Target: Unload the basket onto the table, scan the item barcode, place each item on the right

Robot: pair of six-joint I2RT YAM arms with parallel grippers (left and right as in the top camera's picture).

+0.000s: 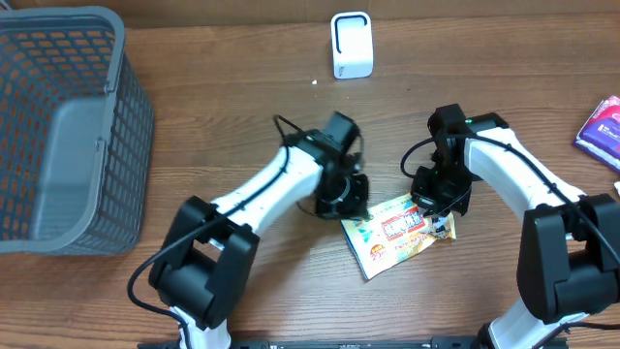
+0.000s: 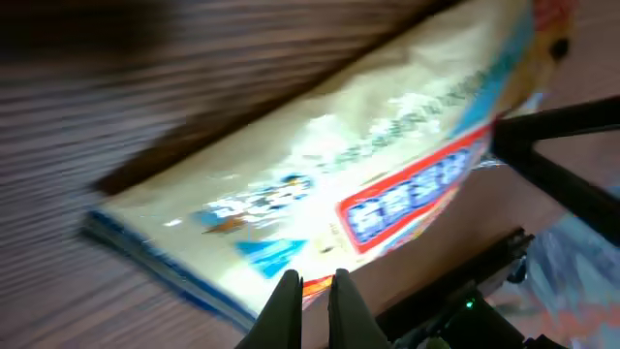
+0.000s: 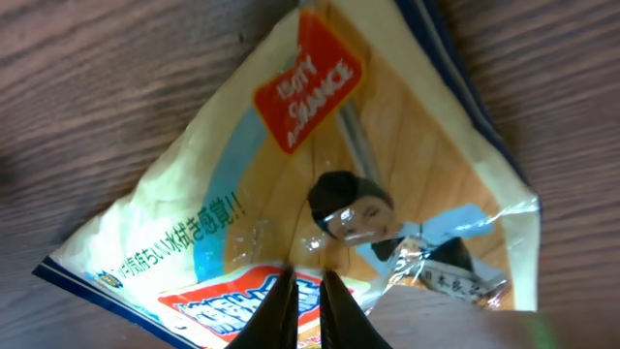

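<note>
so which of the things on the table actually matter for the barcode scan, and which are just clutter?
For the job:
- snack packet, centre of the table, between the two arms
- white box at the far edge, likely the scanner

Just lying about:
- grey mesh basket on the left
- purple packet at the right edge
</note>
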